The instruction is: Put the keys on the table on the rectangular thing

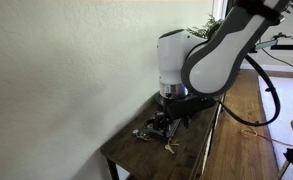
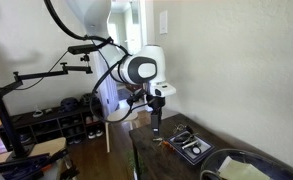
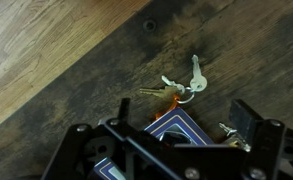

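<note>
Keys (image 3: pixel 181 88) lie flat on the table (image 3: pixel 246 40), a small bunch on a ring. One silver key points away from me and a coppery one points sideways, not far from the long edge where the floor (image 3: pixel 36 50) shows beyond.

I hold the gripper (image 3: pixel 181 125) right above them, jaws spread wide and empty. The bunch sits just ahead of the gap between the fingers (image 3: pixel 248 120), which lines me up for a straight drop.

In an exterior view the rectangular thing (image 2: pixel 191 143) rests near the gripper, further from the table's end edge and short of the round dish (image 2: pixel 241 168), so I expect a short carry. Flat keys on wood are awkward to pinch, so I judge that closing across the ring is the safest bet.
</note>
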Action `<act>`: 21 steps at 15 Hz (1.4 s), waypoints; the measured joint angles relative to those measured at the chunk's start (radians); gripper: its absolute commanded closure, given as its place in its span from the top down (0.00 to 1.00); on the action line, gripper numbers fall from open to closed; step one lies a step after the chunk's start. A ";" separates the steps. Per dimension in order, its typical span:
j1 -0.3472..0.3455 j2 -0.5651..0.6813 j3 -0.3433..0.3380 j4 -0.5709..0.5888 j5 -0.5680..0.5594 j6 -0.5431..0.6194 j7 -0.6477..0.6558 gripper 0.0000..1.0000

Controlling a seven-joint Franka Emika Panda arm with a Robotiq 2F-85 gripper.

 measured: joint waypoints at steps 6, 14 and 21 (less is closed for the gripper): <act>0.036 0.067 -0.042 0.043 0.000 0.037 0.148 1.00; 0.063 0.137 -0.066 0.090 0.001 0.040 0.277 1.00; 0.064 0.181 -0.067 0.117 0.001 0.046 0.321 0.41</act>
